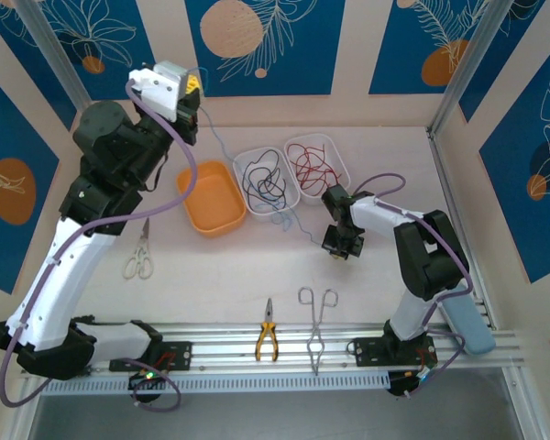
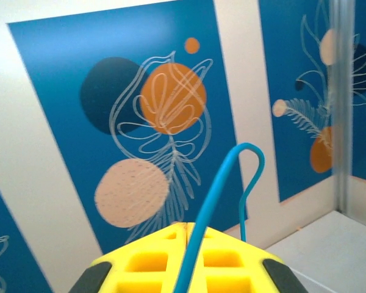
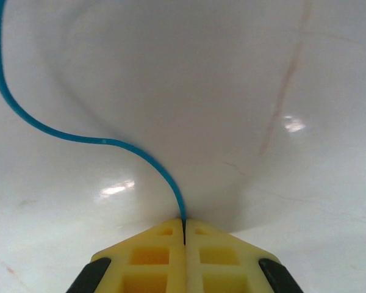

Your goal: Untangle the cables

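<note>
Blue cable [image 2: 202, 207] pinched in closed left hand [image 2: 187, 227], held high, seemingly same strand clamped in closed right hand [image 3: 183, 227]

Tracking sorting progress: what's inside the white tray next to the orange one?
The white tray holds a loose black cable; anything beneath its coils is covered.

Ahead of the right gripper [image 3: 184, 229]: bare table [image 3: 244, 91], free passage. Two white trays [image 1: 257, 149] and an orange tray [image 1: 211, 197] stand to its far left. The blue wire [image 1: 298, 231] runs from it up to the left gripper [image 1: 194, 87], barring the gap between. Forceps [image 1: 316, 325] lie on its base side.
</note>
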